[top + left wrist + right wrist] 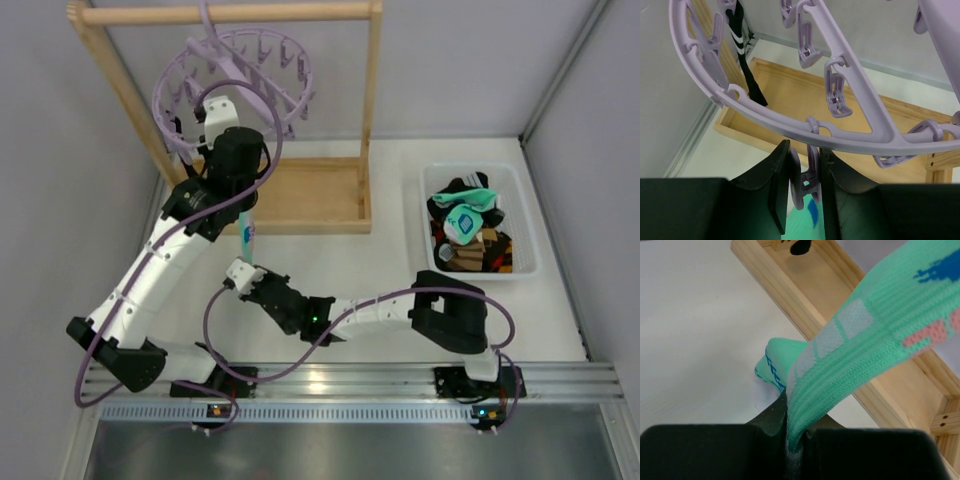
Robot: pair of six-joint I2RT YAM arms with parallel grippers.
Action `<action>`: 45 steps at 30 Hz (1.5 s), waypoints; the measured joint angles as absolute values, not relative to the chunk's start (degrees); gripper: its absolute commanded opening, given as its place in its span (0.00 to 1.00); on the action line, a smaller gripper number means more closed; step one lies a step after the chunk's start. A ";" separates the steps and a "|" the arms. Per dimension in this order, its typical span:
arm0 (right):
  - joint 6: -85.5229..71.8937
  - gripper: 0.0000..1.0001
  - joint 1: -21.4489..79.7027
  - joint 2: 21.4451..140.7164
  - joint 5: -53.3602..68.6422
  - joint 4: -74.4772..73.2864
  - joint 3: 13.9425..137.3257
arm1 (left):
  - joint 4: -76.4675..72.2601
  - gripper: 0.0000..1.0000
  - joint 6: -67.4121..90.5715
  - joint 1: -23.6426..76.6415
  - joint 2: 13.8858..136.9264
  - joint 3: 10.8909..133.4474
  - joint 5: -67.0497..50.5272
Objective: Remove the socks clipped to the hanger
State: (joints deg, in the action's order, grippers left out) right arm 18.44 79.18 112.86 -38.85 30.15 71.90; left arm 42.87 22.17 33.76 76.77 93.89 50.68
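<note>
1. Black fingers of left gripper fill the near edge of the left wrist view, pressed on both sides of a lilac clip that dangles under the hanger ring. They are pinching the clip, likely to squeeze it open. Teal sock peeks out just below that clip. Black sock hangs from a clip further round the ring.
2. Right wrist: right gripper is pressed together on the teal sock, which runs taut up and away. Wooden rack base lies behind.
3. Top: hanger is hooked on the rack's top bar, with the teal sock strung between the two grippers. Basket at right holds several socks still to be hung.
4. Progress, my read: still early. Teal sock is being hung and the black one is already up. No other hung sock is visible.
</note>
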 measured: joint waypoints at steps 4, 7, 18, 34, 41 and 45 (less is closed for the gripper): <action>18.35 0.00 80.03 113.12 -38.50 30.52 70.83 | 42.28 0.00 22.06 33.74 76.77 93.86 50.48; 18.04 0.00 80.25 112.66 -38.68 30.70 68.27 | 41.80 0.18 22.06 33.71 76.75 93.84 50.19; 6.68 0.00 76.55 82.17 -43.62 15.03 51.03 | 40.05 0.98 22.74 33.43 71.50 87.07 35.86; -0.08 0.00 24.88 56.90 -32.93 -19.14 56.84 | 39.86 0.98 20.14 33.41 38.68 63.44 32.01; -1.89 0.00 6.17 63.99 -21.15 -19.38 60.90 | 40.34 0.98 20.58 33.41 34.94 55.83 35.79; -3.97 0.00 3.95 74.96 -14.83 -17.19 60.71 | 40.34 0.98 22.33 33.41 32.16 54.96 38.65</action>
State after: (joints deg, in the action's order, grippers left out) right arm -3.97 3.95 74.96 -14.83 -17.19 60.71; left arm 40.34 22.33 33.41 32.16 54.96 38.65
